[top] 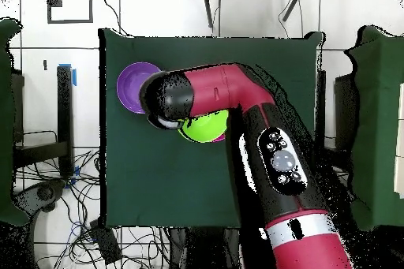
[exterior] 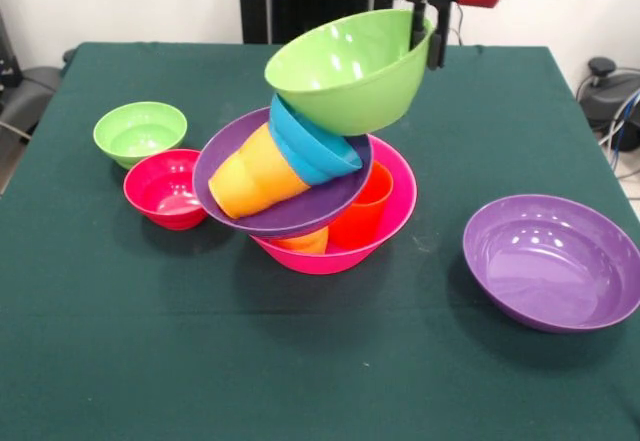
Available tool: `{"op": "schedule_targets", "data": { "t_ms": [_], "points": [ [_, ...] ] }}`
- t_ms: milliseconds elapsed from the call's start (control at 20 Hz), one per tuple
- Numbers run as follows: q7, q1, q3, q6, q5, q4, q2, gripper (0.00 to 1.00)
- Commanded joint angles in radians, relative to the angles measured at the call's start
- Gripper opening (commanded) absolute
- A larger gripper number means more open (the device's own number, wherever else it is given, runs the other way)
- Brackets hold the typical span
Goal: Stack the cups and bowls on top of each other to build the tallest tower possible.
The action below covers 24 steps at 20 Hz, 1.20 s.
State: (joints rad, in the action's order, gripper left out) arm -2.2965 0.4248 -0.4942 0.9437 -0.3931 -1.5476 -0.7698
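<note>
The tower stands mid-table on the large hot-pink bowl (exterior: 398, 201). A red-orange cup (exterior: 366, 207) and an orange cup (exterior: 306, 243) sit in this bowl. A shallow purple bowl (exterior: 232, 151) rests tilted on them. On it lie a yellow-orange cup (exterior: 256, 175) on its side and a tilted blue bowl (exterior: 312, 143). The medium light-green bowl (exterior: 350, 73) leans on top of the blue one. My gripper (exterior: 427, 29) is shut on its right rim, one finger inside, one outside. In the overhead view the arm hides the gripper; only part of the light-green bowl (top: 203, 128) shows.
A small light-green bowl (exterior: 140, 131) and a red bowl (exterior: 165, 189) sit left of the tower. A second purple bowl (exterior: 553, 261) stands at the front right, also seen as the purple bowl (top: 132, 84) from overhead. The green tablecloth (exterior: 120, 341) covers the table.
</note>
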Motion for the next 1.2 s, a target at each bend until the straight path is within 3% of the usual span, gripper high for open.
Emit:
{"op": "schedule_targets", "data": {
  "t_ms": [50,600,1200],
  "points": [
    [0.000,-0.016,0.062,-0.114,-0.087,-0.071,0.080,0.00],
    [0.023,-0.013,0.074,-0.142,-0.115,-0.067,0.084,0.00],
    [-0.002,-0.035,0.073,-0.057,-0.051,-0.077,0.033,0.00]
  ]
}}
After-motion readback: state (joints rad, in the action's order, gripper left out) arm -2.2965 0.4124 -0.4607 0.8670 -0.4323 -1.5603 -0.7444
